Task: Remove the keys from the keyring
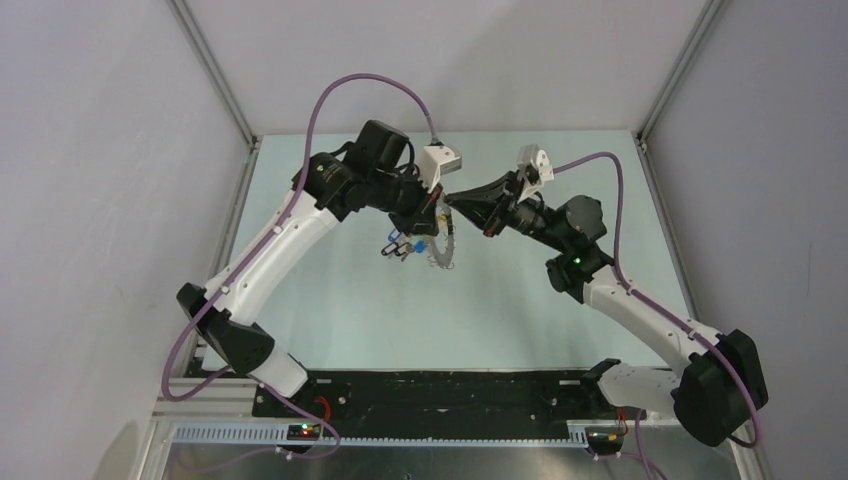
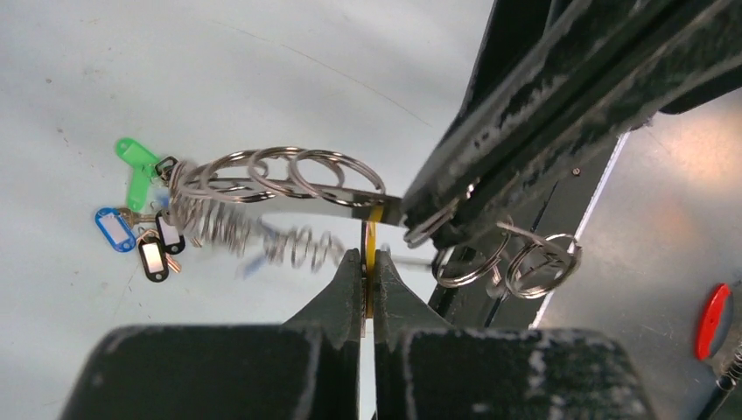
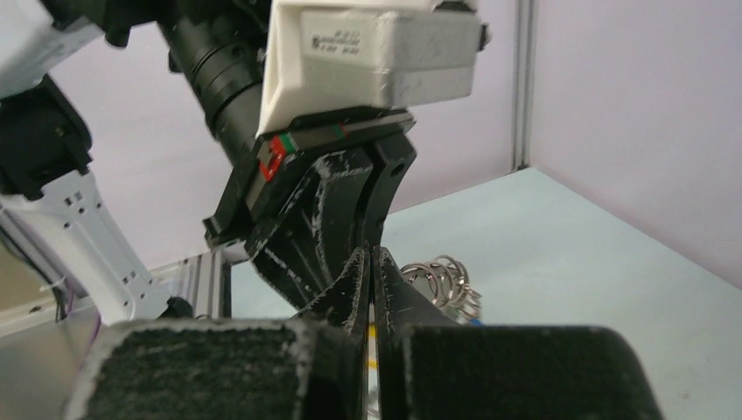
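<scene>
— Pale green table [image 1: 400,320], grey walls [image 1: 100,150] on three sides. Your two arms meet over the middle of it, upper centre of the top view.
— Noted. Left gripper [image 2: 368,259]?
— Fingers pinched narrow on a yellow tag, bottom centre of your left wrist view. It grips the tag edge-on.
— Right gripper [image 2: 418,219]?
— Upper right of that view, clamped tight on the keyring's flat band, just beside your left fingertips. Ring held up between the two.
— Keys [image 2: 144,232]?
— Bunched at the band's far end, left of frame. Green tag [image 2: 136,171] on top, blue tag [image 2: 114,229] below it, dark tags [image 2: 153,260] beside that. Whether they touch the table, cannot tell.
— Anything else?
— Split rings [image 2: 297,171] strung along the band; more dangle at lower right. Some are blurred.
</scene>
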Robot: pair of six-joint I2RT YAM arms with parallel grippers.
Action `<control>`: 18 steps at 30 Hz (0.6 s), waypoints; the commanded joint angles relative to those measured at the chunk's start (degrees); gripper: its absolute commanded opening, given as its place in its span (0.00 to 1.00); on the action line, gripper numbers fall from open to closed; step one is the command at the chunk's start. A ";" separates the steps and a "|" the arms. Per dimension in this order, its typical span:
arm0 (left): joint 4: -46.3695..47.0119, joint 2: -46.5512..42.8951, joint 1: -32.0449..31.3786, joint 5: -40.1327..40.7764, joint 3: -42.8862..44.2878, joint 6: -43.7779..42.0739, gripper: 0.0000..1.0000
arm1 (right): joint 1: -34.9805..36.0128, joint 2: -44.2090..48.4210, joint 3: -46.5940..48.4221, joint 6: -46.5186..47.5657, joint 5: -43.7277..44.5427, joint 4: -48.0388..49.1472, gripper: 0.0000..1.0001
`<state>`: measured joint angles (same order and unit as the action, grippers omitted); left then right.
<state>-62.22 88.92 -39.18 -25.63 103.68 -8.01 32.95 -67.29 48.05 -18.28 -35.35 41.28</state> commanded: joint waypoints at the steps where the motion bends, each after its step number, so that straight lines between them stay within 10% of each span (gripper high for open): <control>1: 2.05 -0.54 -0.39 -0.47 -1.51 0.55 0.00 | -0.17 1.50 -0.27 -1.90 5.62 6.49 0.00; 18: 40.43 -2.01 9.82 16.19 -32.40 18.55 0.00 | -12.22 21.07 -7.61 9.94 15.11 -23.44 0.00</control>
<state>-37.36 84.29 -30.22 -13.32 73.38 4.75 22.33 -50.04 40.51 -12.49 -23.90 23.90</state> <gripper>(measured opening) 0.020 0.017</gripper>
